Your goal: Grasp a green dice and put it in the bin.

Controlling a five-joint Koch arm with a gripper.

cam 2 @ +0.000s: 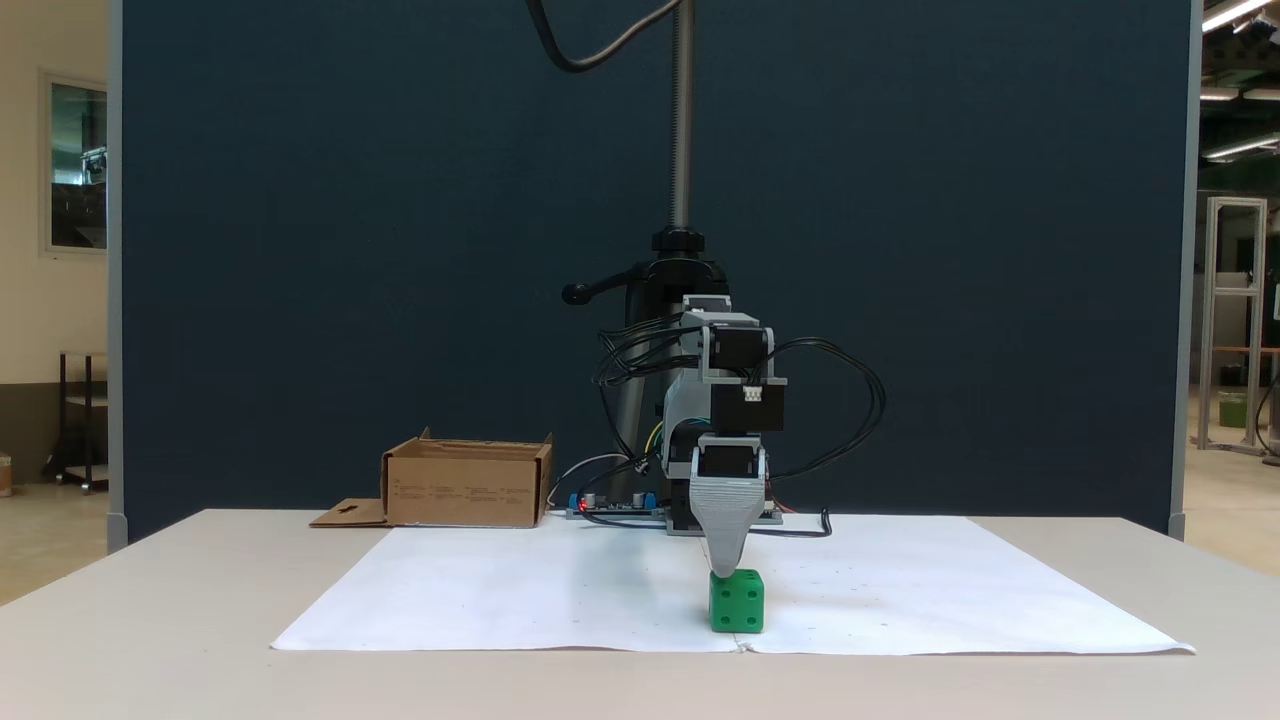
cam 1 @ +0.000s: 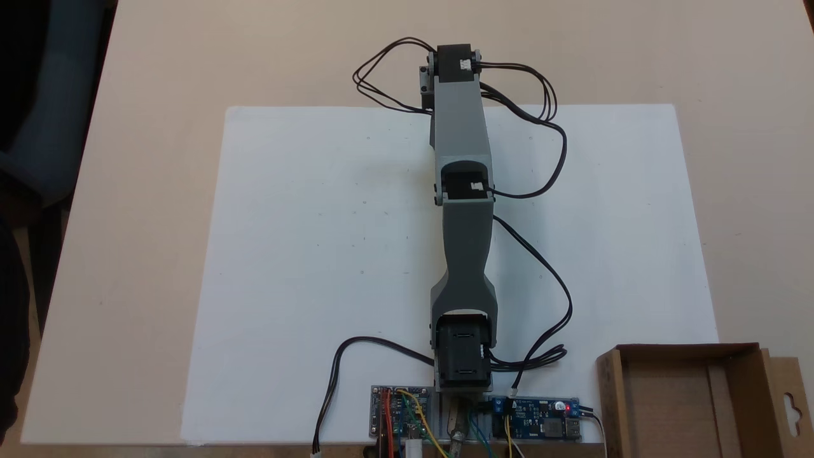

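Observation:
The green dice (cam 2: pixel 737 602) sits on the white paper sheet (cam 2: pixel 500 590) near its front edge in a fixed view. My gripper (cam 2: pixel 726 570) points down at a tilt, and its grey tip meets the top of the dice, slightly left of centre. Only one jaw tip shows, so whether the jaws are apart is unclear. From above, the arm (cam 1: pixel 463 191) stretches far out over the sheet and its wrist (cam 1: pixel 455 63) covers the dice. The bin (cam 1: pixel 687 350), a brown cardboard box with a flap, stands beside the arm's base, and it shows at the back left (cam 2: pixel 465 490) from the front.
Circuit boards (cam 1: pixel 540 416) with loose wires sit by the arm's base (cam 1: pixel 463 362). Black cables (cam 1: pixel 547 127) loop out from the arm's right side. A camera pole (cam 2: pixel 682 120) rises behind the arm in front of a dark blue wall. The beige table (cam 1: pixel 127 191) surrounds the sheet.

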